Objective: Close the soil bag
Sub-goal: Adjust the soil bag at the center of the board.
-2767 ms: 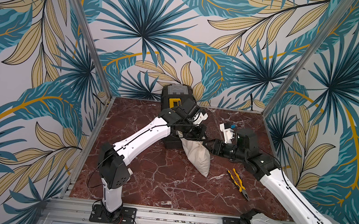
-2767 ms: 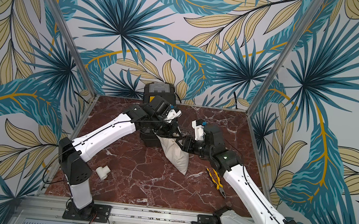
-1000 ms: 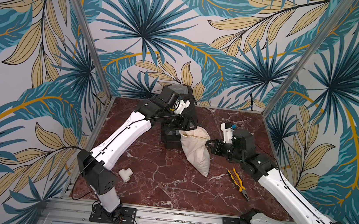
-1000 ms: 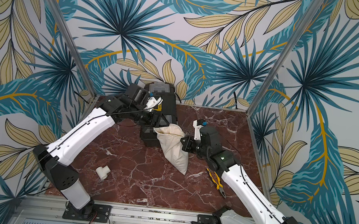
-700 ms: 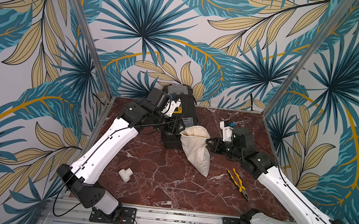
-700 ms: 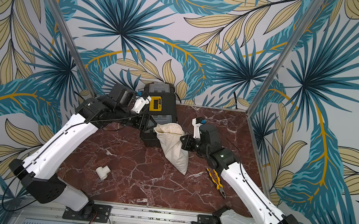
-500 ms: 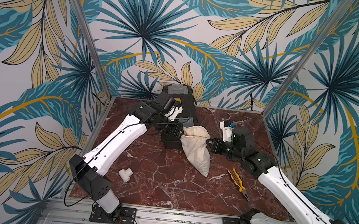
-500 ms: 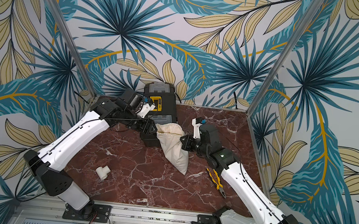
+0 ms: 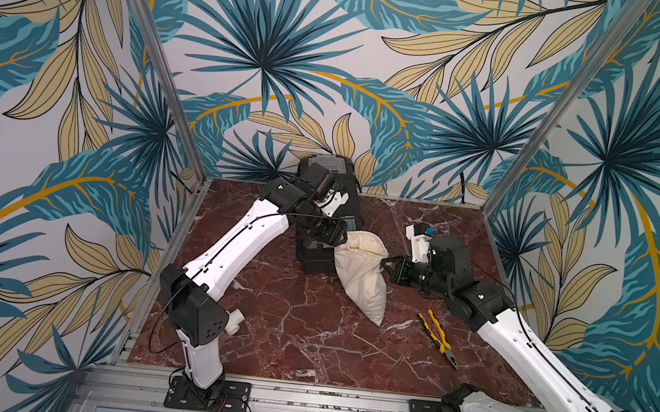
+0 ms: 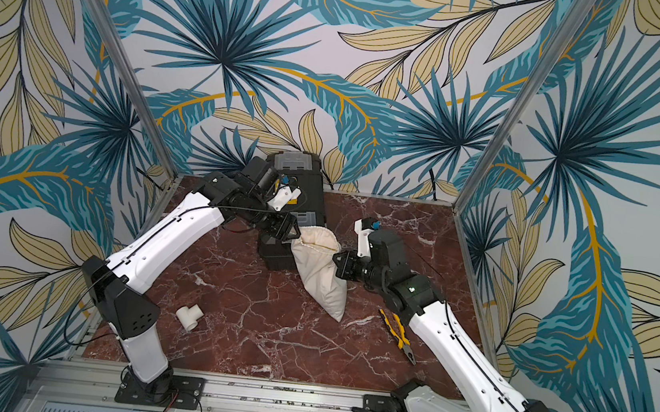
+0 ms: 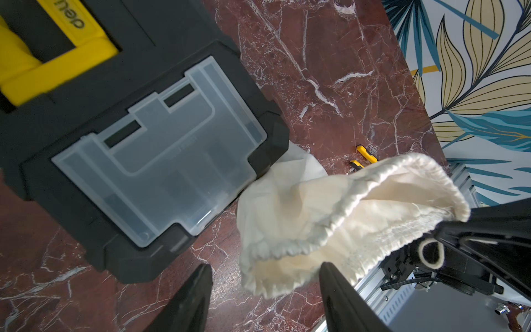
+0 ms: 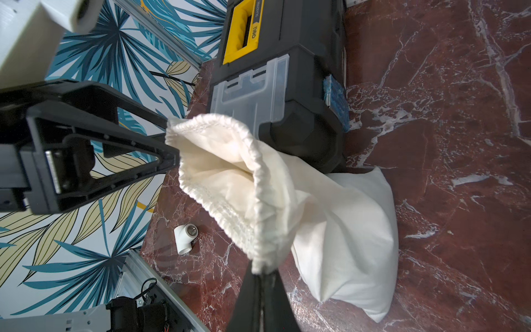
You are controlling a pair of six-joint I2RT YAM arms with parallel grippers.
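The soil bag (image 9: pixel 362 279) (image 10: pixel 319 275), a cream cloth sack, leans against the toolbox with its gathered mouth (image 11: pixel 344 207) raised and still gaping. My right gripper (image 9: pixel 384 263) (image 10: pixel 337 260) (image 12: pixel 260 273) is shut on the hem at the mouth's right end. A loop of the cord (image 11: pixel 431 254) hangs beside its fingers. My left gripper (image 9: pixel 339 237) (image 10: pixel 294 232) (image 11: pixel 264 267) is open at the mouth's opposite end. The hem's corner sits between its fingers (image 12: pixel 169 152) without being pinched.
A black toolbox (image 9: pixel 317 256) (image 11: pixel 115 143) (image 12: pixel 301 86) with a yellow handle and clear lid stands behind the bag, against the back wall. Yellow pliers (image 9: pixel 437 337) (image 10: pixel 400 333) lie under my right arm. A white pipe tee (image 10: pixel 189 315) (image 12: pixel 185 234) lies near the left arm's base.
My left arm swung out to the back left and came back to the bag's mouth, its jaws much wider. The right gripper closed on the hem.
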